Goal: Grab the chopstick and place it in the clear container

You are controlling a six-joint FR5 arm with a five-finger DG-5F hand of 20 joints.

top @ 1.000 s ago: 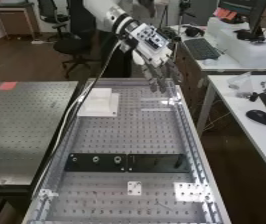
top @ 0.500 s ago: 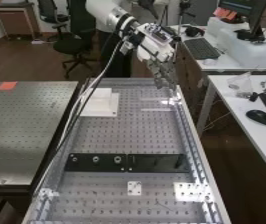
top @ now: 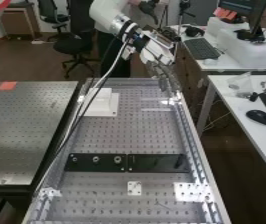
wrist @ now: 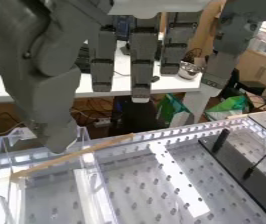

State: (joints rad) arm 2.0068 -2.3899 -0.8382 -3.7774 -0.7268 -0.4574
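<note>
Right now, you have the dark grey robot hand (top: 162, 75) in the upper middle of the high view, over the far right corner of the silver perforated bench (top: 132, 135). It is open: its fingers hang nearly straight, and in the wrist view you can see a gap between them and the thumb (wrist: 58, 135). The white arm (top: 109, 14) comes down to it from the upper part of the high view.

Your pale wooden chopstick (wrist: 74, 157) appears in the wrist view, running at a slant across the outline of the clear, straight-walled container (wrist: 104, 192). One end reaches past the container's wall, towards the perforated rail along the bench edge. The thumb tip is very close to the chopstick, though you can't tell whether they touch, nor whether the chopstick rests on the rim or hangs above it.

In the high view, you'll find the container in the upper part of the bench, right of centre. A white block on a flat white base (top: 102, 102) sits to its left. Lower down, a pair of black rectangular plates (top: 158, 163) lies across the bench, with a small white plate with holes (top: 134, 188) nearer the bottom of the frame. A black mouse (top: 259, 117) is on the white desk (top: 233, 107) at the right.
</note>
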